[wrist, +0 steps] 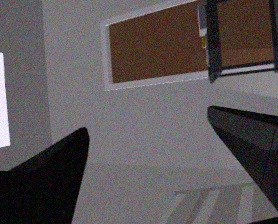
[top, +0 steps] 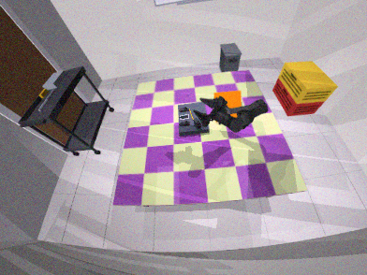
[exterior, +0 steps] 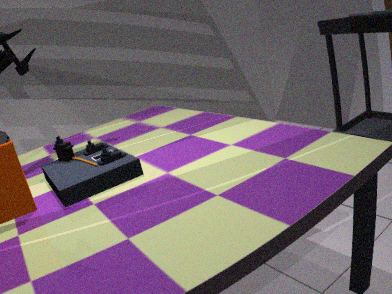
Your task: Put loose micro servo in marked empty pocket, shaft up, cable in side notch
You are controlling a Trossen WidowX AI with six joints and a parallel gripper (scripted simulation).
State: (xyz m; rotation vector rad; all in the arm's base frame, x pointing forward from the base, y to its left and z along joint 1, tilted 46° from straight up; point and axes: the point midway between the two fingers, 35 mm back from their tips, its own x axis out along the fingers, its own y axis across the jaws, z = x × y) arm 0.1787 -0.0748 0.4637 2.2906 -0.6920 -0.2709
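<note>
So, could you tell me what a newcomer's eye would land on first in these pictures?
Probably the purple and pale-yellow checkered table top, filling the room's middle. Next, the yellow and red crate on the floor to its right. Then the dark arm stretched over the grey robot deck, its gripper open and empty.

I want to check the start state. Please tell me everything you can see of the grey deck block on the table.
The deck is a low, dark grey rectangular block with a matte look, lying flat on the purple and yellow checkered table. Small black servos stand along its far edge, and a thin orange cable lies across its top. The open gripper hangs above, touching nothing. The pocket is too small to make out.
</note>
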